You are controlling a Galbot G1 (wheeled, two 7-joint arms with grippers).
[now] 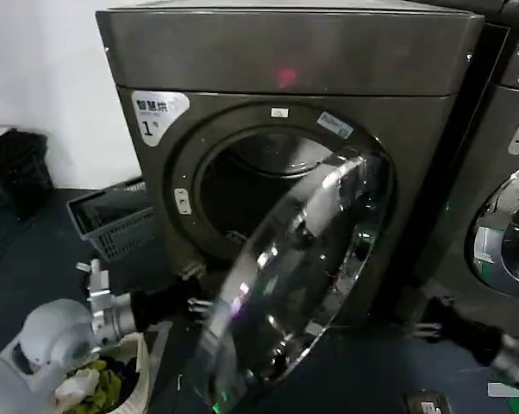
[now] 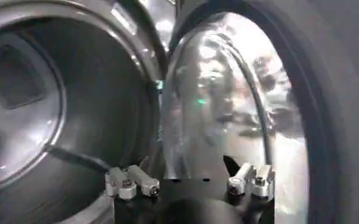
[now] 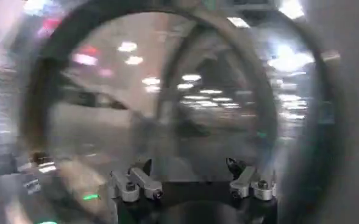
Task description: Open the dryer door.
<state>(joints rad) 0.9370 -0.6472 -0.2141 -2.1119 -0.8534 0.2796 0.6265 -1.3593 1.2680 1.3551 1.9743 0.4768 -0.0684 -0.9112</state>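
Note:
The dryer door (image 1: 303,276), a chrome-rimmed porthole of dark glass, stands swung out roughly halfway from the grey dryer (image 1: 285,60), and the drum opening (image 1: 251,190) is exposed. My left gripper (image 1: 195,304) is low at the door's free edge, open and holding nothing. In the left wrist view this gripper (image 2: 188,165) points at the gap between the drum (image 2: 57,103) and the door's inner side (image 2: 228,103). My right gripper (image 1: 425,328) hangs low to the right of the door, open; in the right wrist view it (image 3: 189,165) faces the door's reflective glass (image 3: 167,103).
A grey slatted laundry basket (image 1: 113,220) sits on the floor left of the dryer. A white basket of clothes (image 1: 104,379) lies beside my left arm. A neighbouring machine with its own chrome door (image 1: 509,233) stands at the right. A black crate (image 1: 18,168) is at far left.

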